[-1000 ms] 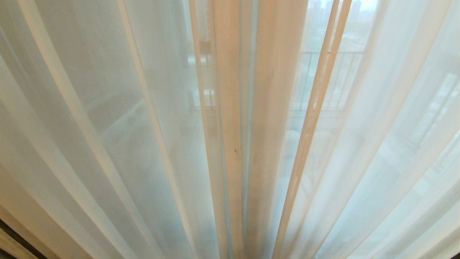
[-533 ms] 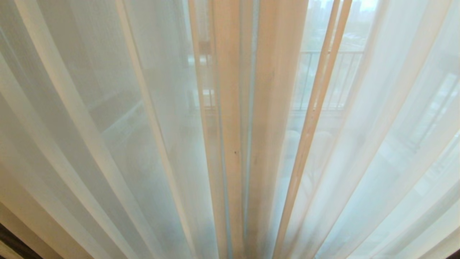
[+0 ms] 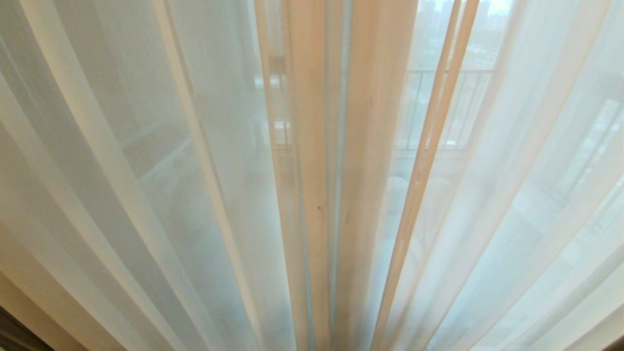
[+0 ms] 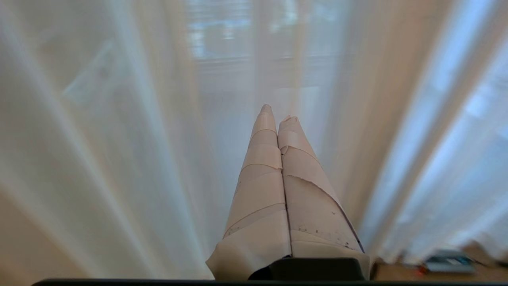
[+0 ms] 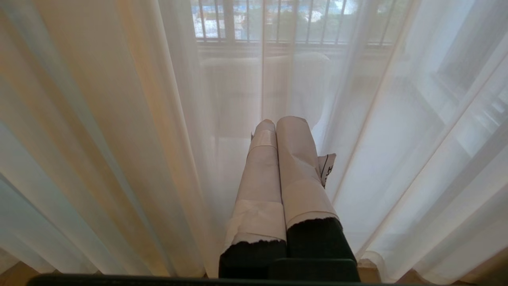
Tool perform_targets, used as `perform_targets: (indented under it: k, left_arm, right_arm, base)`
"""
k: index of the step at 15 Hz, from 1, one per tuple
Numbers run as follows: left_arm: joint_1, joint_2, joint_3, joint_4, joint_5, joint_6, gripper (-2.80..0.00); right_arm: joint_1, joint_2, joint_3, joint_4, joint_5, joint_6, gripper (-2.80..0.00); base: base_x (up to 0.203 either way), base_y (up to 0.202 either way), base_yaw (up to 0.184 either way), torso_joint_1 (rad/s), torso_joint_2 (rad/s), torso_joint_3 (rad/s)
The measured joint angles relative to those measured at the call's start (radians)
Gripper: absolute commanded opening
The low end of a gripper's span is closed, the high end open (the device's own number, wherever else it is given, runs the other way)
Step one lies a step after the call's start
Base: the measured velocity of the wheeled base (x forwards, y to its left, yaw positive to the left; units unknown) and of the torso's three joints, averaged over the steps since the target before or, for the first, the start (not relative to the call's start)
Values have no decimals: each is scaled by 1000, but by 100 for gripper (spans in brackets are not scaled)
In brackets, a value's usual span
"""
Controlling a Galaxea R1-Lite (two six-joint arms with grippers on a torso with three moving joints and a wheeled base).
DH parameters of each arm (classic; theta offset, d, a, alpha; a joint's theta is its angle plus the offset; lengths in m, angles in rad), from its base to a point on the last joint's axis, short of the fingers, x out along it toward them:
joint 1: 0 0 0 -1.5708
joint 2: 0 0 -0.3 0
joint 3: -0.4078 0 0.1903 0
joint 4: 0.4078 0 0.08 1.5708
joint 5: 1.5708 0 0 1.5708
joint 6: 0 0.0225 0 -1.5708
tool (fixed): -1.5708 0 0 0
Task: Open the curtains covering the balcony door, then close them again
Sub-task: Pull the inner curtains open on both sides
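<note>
Thin white sheer curtains (image 3: 146, 170) hang shut across the whole head view. Their two beige-hemmed edges (image 3: 317, 195) meet at the centre. The balcony door is hidden behind them. Neither arm shows in the head view. In the left wrist view my left gripper (image 4: 276, 113) is shut, its taped fingers pressed together with nothing between them, pointing at the sheer fabric (image 4: 139, 139) close ahead. My right gripper (image 5: 278, 121) is also shut and empty, aimed at the folds (image 5: 119, 119) just in front of it.
A balcony railing with vertical bars (image 3: 453, 107) shows dimly through the fabric, as does the railing (image 5: 270, 20) in the right wrist view. A small dark flat object (image 4: 448, 262) lies on the wooden floor at the curtain's hem. A dark strip (image 3: 14, 336) edges the lower left corner.
The sheer folds on the left of the head view have swayed slightly leftward, and the dark strip at the lower left corner has shrunk. The central hems have stayed put.
</note>
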Motion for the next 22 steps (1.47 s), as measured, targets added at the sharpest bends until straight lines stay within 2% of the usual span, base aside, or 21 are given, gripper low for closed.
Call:
perform_targets:
  k: [3, 5, 8, 10, 15, 18, 22]
  left_arm:
    - [-44, 134, -117, 8, -141, 14, -280]
    - [-152, 250, -200, 9, -198, 27, -280]
    - [-310, 428, -324, 9, -222, 34, -280]
    - [-363, 537, -389, 1, -225, 36, -280]
    - [-391, 730, -449, -176, -218, 26, -280]
    - [-391, 810, -469, -290, -216, -21, -280]
    - [-393, 872, -488, -332, -218, -66, -280]
  right_arm:
    - [0, 0, 0, 0, 0, 0, -280]
    - [0, 0, 0, 0, -1, 0, -280]
    - [0, 0, 0, 0, -1, 0, -280]
    - [0, 0, 0, 0, -1, 0, -280]
    - [0, 0, 0, 0, 0, 0, -280]
    - [0, 0, 0, 0, 0, 0, -280]
    - [0, 0, 0, 0, -1, 0, -280]
  base:
    - [0, 0, 0, 0, 0, 0]
    - [0, 0, 0, 0, 0, 0]
    - [0, 0, 0, 0, 0, 0]
    - [0, 0, 0, 0, 0, 0]
    - [0, 0, 0, 0, 0, 0]
    - [0, 0, 0, 0, 0, 0]
    - [0, 0, 0, 0, 0, 0]
